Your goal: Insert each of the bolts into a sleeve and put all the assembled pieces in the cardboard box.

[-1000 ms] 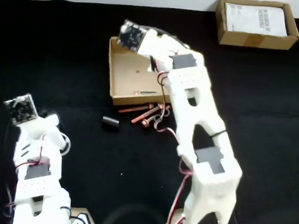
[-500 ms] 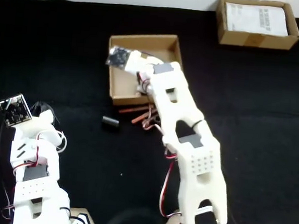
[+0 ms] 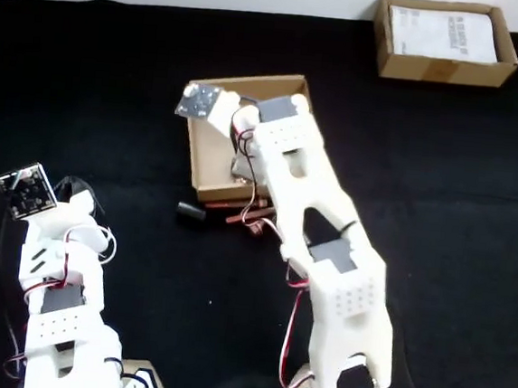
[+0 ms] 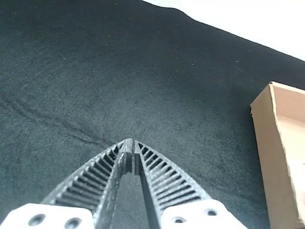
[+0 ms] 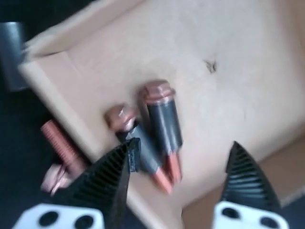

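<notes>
The right claw point(image 5: 183, 147) is held spread apart over the cardboard box point(image 5: 228, 71), apparently to release one assembled piece beside another already lying inside, while the left claw point(image 4: 129, 143) is held together, idle, above the surface point(image 4: 95, 71).

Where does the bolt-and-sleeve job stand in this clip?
Done: two assembled pieces lie in the box. In hand: nothing. The right gripper hangs open and empty over them, and the left gripper is shut over the table. Left: loose bolts and one sleeve lie outside the box, not yet joined or boxed.
</notes>
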Available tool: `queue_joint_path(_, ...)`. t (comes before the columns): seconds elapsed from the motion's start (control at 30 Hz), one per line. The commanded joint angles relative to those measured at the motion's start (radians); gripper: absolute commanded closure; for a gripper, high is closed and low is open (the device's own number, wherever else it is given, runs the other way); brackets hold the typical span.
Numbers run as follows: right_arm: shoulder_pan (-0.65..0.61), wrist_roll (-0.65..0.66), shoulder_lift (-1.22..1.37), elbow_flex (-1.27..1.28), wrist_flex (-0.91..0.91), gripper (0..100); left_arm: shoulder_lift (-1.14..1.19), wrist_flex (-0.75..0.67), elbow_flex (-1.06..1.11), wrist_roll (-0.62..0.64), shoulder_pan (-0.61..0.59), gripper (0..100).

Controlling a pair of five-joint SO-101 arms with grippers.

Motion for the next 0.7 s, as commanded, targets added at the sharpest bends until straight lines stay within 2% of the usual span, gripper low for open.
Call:
queue_joint_path(0.0, -0.012, -0.011, -0.197, -0.027, 0.025, 79.8, -0.001, 0.0, 0.013, -0.009, 0.022, 97)
queue_joint_path(0.1, -0.012, -0.011, -0.318, -0.027, 0.077, 87.0, 0.044, -0.006, 0.01, -0.011, 0.027, 97)
queue_joint_path(0.2, -0.015, -0.035, -0.441, -0.027, 0.211, 92.3, 0.085, -0.032, 0.008, -0.011, 0.041, 96)
queue_joint_path(0.33, -0.018, -0.232, -0.565, -0.021, 0.414, 93.6, 0.093, -0.057, 0.008, -0.011, 0.042, 96)
queue_joint_path(0.4, -0.013, -0.322, -0.611, 0.012, 0.432, 93.6, 0.094, -0.057, 0.008, -0.011, 0.042, 96)
queue_joint_path(0.57, -0.005, -0.434, -0.725, 0.315, 0.43, 93.6, 0.097, -0.057, 0.008, -0.011, 0.042, 96)
queue_joint_path(0.67, -0.028, -0.448, -0.762, 0.556, 0.426, 93.5, 0.097, -0.057, 0.008, -0.011, 0.042, 96)
